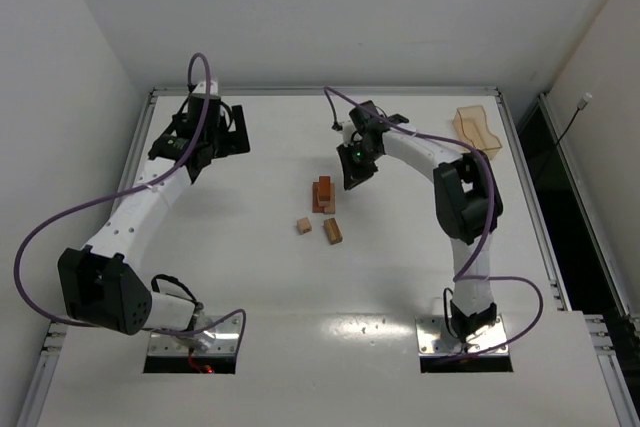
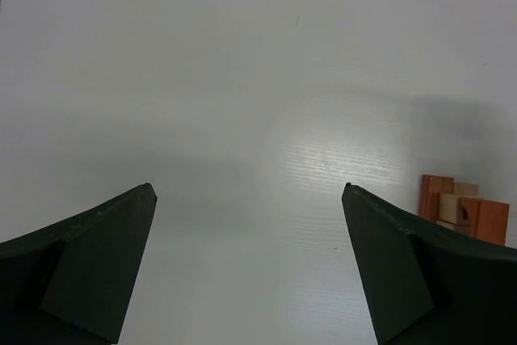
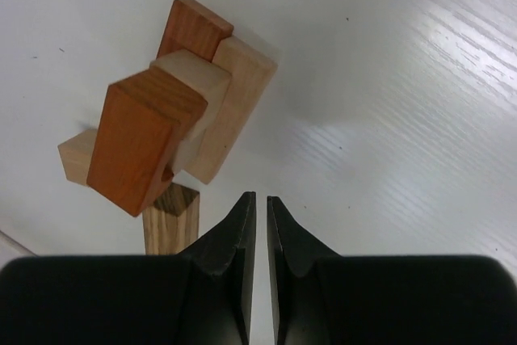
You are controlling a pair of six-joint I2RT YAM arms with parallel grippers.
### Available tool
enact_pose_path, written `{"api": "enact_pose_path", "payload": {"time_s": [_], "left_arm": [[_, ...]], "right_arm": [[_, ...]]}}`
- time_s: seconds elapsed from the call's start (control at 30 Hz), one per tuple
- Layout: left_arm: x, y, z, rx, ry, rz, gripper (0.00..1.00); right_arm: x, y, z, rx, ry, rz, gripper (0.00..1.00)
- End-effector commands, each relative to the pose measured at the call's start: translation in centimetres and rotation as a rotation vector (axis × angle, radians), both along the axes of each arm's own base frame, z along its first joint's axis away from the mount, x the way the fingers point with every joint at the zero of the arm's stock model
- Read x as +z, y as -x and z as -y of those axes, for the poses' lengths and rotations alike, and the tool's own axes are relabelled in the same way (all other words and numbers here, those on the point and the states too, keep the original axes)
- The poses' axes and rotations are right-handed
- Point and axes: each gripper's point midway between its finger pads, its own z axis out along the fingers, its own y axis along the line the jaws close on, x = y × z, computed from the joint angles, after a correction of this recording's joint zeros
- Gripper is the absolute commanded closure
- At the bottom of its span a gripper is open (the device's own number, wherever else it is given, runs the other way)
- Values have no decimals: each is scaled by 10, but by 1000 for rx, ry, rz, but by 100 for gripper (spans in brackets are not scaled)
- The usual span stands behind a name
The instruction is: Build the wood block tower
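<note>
No text, label, brand, number or sign can be read in any view.

Left wrist view: wood block tower (image 2: 462, 209) near the right edge, base hidden behind a finger (image 2: 404, 280) of the left gripper (image 2: 249, 191).

Right wrist view: brown-ended block (image 3: 171, 217) runs under the right gripper (image 3: 260, 199); I can't read its length.

Overhead view: tower pieces too small for me to count.

White table (image 1: 250, 277); at centre frame stands a tower (image 1: 322, 195) of tan and orange blocks; just below it lie a tan cube (image 1: 303, 226) and a bar (image 1: 332, 231), apart; upper right, an orange tray (image 1: 468, 127)
</note>
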Motion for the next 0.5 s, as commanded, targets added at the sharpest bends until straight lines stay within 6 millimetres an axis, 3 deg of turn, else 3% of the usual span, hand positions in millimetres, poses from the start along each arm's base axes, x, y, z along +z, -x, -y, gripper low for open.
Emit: {"api": "enact_pose_path", "payload": {"time_s": [0.0,0.47], "left_arm": [[7,-2,0,-27,42,23,0],[-1,-4,1,-54,116,15,0]], "right_arm": [[8,-14,-13,-8,12,32,92],[1,-26,-30,-7,26,44,78]]}}
